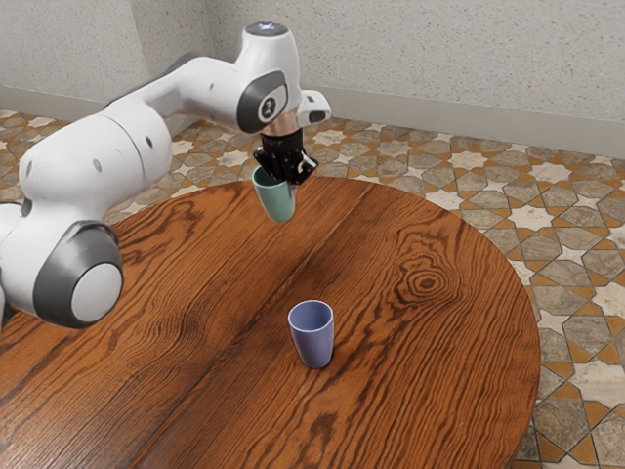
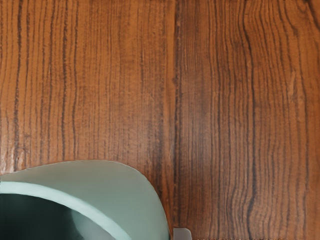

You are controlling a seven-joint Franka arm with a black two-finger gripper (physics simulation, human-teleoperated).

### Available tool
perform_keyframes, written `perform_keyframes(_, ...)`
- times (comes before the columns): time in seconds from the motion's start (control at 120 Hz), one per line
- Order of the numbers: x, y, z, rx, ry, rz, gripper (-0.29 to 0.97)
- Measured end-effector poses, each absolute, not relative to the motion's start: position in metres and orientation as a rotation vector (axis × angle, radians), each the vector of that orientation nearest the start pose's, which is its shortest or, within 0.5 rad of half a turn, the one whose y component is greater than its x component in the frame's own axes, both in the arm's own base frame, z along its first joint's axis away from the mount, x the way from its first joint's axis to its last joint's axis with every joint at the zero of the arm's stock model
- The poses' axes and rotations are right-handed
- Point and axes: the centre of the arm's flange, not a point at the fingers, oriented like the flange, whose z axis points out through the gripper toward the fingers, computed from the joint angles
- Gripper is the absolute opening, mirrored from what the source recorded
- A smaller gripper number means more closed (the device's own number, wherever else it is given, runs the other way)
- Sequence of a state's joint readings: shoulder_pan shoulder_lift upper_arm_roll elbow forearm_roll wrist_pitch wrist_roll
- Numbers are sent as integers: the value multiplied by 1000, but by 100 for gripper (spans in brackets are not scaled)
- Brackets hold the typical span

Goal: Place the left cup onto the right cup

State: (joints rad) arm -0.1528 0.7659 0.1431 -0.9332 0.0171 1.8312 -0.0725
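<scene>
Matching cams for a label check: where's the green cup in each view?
Exterior view: green cup hangs in the claw, lifted off the table, up and left of the blue cup.
Wrist view: green cup close under the camera, above the wood.
Shared landmark: the table's wood grain.

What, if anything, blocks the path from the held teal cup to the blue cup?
Nothing visible does. The teal-green cup, held in the black two-finger gripper, hangs above the round wooden table. Bare wood lies between it and the upright periwinkle-blue cup.
</scene>
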Motion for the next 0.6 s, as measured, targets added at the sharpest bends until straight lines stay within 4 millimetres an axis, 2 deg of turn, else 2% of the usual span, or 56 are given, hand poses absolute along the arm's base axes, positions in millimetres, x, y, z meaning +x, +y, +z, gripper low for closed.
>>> perform_keyframes(0.1,765,-75,450,-3046,15,-224,-10)
perform_keyframes(0.308,751,-153,445,-3068,157,-209,-10)
perform_keyframes(0.475,737,-206,443,-3048,237,-216,-10)
perform_keyframes(0.525,732,-217,442,-3040,249,-213,-10)
perform_keyframes(0.6,721,-220,436,-3042,243,-169,-10)
